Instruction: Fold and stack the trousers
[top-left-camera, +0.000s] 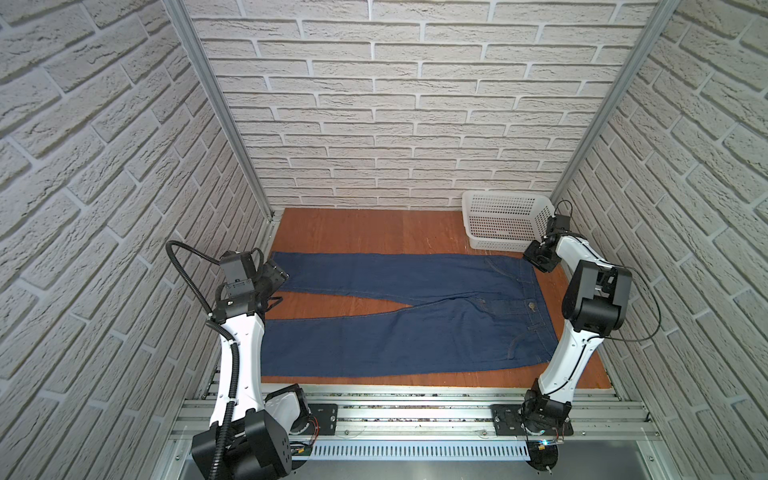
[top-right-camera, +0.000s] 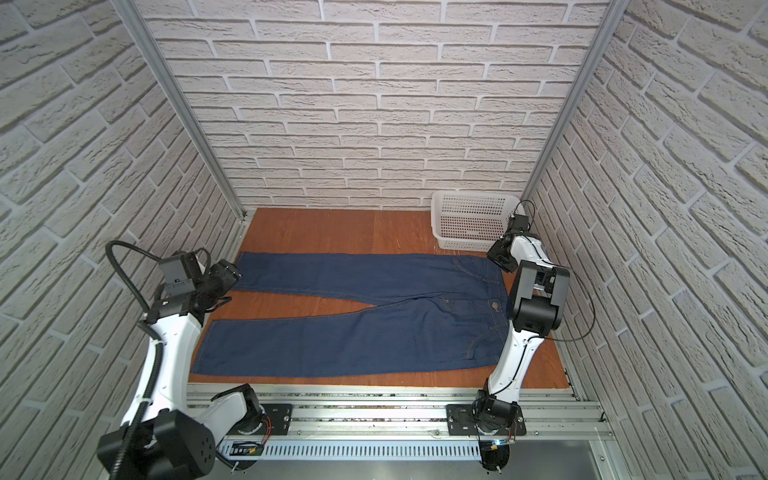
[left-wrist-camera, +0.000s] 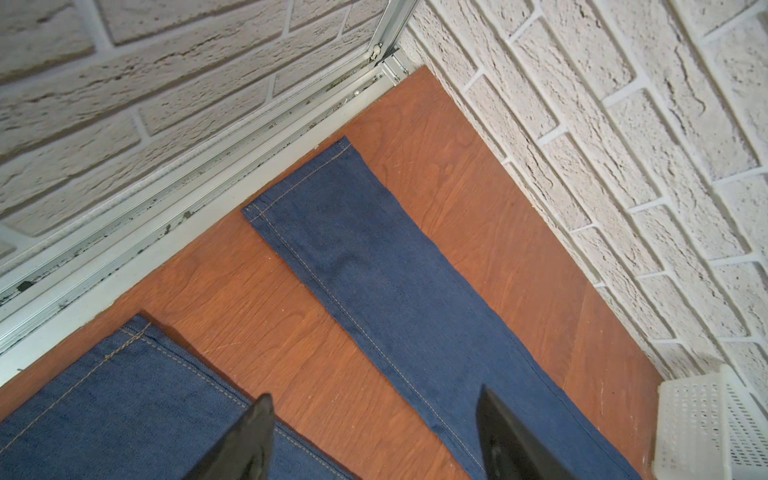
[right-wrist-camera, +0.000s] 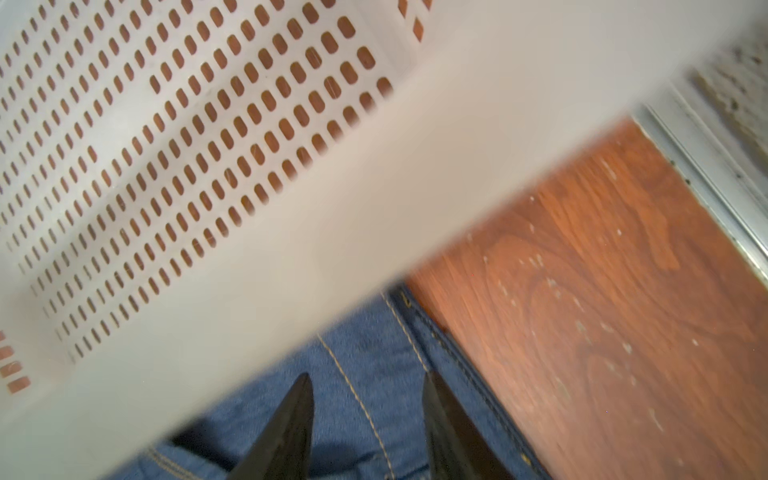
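On the table (top-left-camera: 353, 232), found jeans (top-left-camera: 374, 345) flat, legs parted, waist near basket (top-left-camera: 503, 224). Noted left gripper (left-wrist-camera: 374, 392) spread near far hem, right gripper (right-wrist-camera: 368, 376) spread above waistband corner, pinching nothing. Judged soft, limp, weighty (denim drags). Recommend gripping hem and waistband edges.

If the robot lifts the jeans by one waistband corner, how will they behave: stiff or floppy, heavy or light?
Probably floppy: the jeans lie flat against the table, so unheld parts would likely hang and drag. Likely heavy for cloth, as much long denim is spread out. The stitched waistband looks thicker, probably giving a firmer grip.
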